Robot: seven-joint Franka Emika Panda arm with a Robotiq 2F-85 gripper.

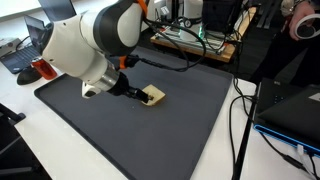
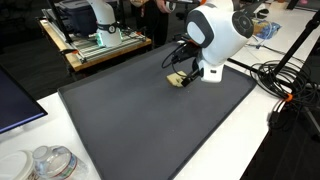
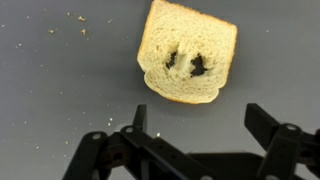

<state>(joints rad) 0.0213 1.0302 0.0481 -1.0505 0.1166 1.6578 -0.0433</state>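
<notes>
A slice of bread (image 3: 188, 63) with two dark holes in it lies flat on the dark grey mat (image 3: 60, 90). My gripper (image 3: 200, 118) hangs just above the mat with its jaws spread wide and nothing between them; the bread lies just beyond the fingertips (image 3: 140, 115). In both exterior views the bread (image 1: 152, 96) (image 2: 177, 80) lies near the back part of the mat, right at the tip of the gripper (image 1: 135, 92) (image 2: 184, 77), partly hidden by the arm.
Crumbs (image 3: 75, 20) dot the mat near the bread. A wooden bench with electronics (image 2: 95, 42) stands behind the mat. Cables (image 2: 275, 75) run along one side. A plastic container (image 2: 45, 162) stands at the near corner, a red object (image 1: 44, 70) at the mat's far edge.
</notes>
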